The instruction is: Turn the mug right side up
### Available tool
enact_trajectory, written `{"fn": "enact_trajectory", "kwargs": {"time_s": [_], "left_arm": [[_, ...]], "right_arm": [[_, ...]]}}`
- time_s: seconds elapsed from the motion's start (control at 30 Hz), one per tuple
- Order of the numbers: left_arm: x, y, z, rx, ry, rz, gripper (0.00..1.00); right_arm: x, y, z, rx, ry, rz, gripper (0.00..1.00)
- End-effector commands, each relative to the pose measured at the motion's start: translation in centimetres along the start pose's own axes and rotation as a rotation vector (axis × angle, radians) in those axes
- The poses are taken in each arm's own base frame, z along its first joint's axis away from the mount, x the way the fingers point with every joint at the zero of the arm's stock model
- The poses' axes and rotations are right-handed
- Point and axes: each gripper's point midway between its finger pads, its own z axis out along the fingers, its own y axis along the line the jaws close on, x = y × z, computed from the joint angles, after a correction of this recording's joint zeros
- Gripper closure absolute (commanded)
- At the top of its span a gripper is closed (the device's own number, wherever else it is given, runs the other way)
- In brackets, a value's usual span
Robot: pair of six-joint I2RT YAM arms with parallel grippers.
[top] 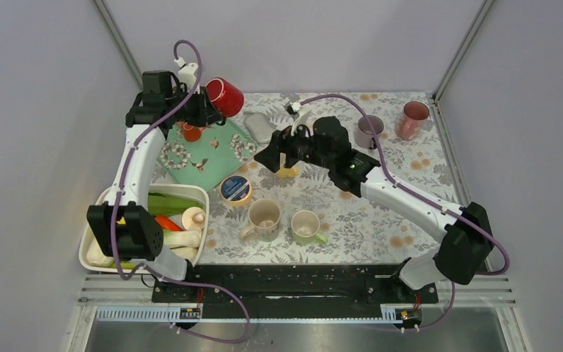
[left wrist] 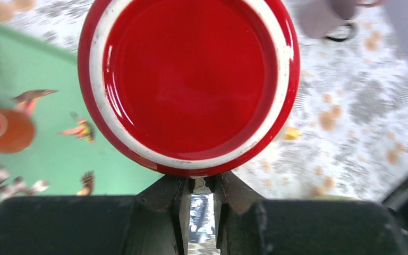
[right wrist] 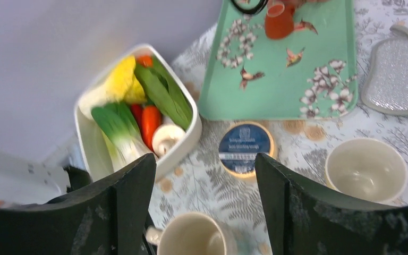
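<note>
The left hand [top: 201, 110] holds the red mug [top: 225, 96] in the air at the far left of the surface [top: 410, 183], above the far corner of the green tray [top: 209, 158]. In the left wrist view the mug's base, red with a white ring, fills the frame. The fingers [left wrist: 178, 212] are drawn close together at its lower edge, clamping it, though the part they pinch is hidden. The mug is tilted, neither upright nor fully inverted. The right hand [top: 278, 158] hovers over the middle of the surface with its jaws spread wide and nothing between them. Below it lie a round tin with a blue lid [right wrist: 244, 146], two upright cream mugs [top: 265, 218] and a white tub of vegetables [right wrist: 87, 138]. A small orange cup [top: 191, 133] stands on the tray.
</note>
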Motion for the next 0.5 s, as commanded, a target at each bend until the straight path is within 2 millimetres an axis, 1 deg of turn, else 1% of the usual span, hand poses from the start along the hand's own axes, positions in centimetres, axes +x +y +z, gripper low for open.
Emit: {"fn": "enact_trajectory", "kwargs": {"time_s": [0.0, 0.13, 0.23, 0.3, 0.4, 0.47], "left_arm": [[-3.0, -7.6, -4.2, 0.318, -0.123, 0.025, 1.0], [-2.5, -11.2, -6.6, 0.458, -0.129, 0.048, 1.0], [-1.7, -13.4, -7.7, 0.556, -0.114, 0.055, 1.0], [-1.0, -14.8, -8.3, 0.626, -0.101, 0.065, 1.0], [-0.2, -16.7, -9.2, 0.686, -0.089, 0.083, 1.0], [-0.3, -17.3, -9.7, 0.698, -0.092, 0.087, 1.0]], "right_arm": [[-9.4, 2.5, -1.4, -0.185, -0.41, 0.188, 0.22], [-11.3, 2.2, -1.5, -0.214, -0.506, 0.233, 0.21], [-12.1, 2.2, -1.8, -0.23, -0.552, 0.246, 0.21], [-12.3, 2.3, -1.6, -0.233, -0.55, 0.25, 0.21], [-11.9, 1.7, -1.0, -0.213, -0.532, 0.278, 0.21], [-11.6, 1.1, -1.2, -0.18, -0.54, 0.289, 0.22]]}}
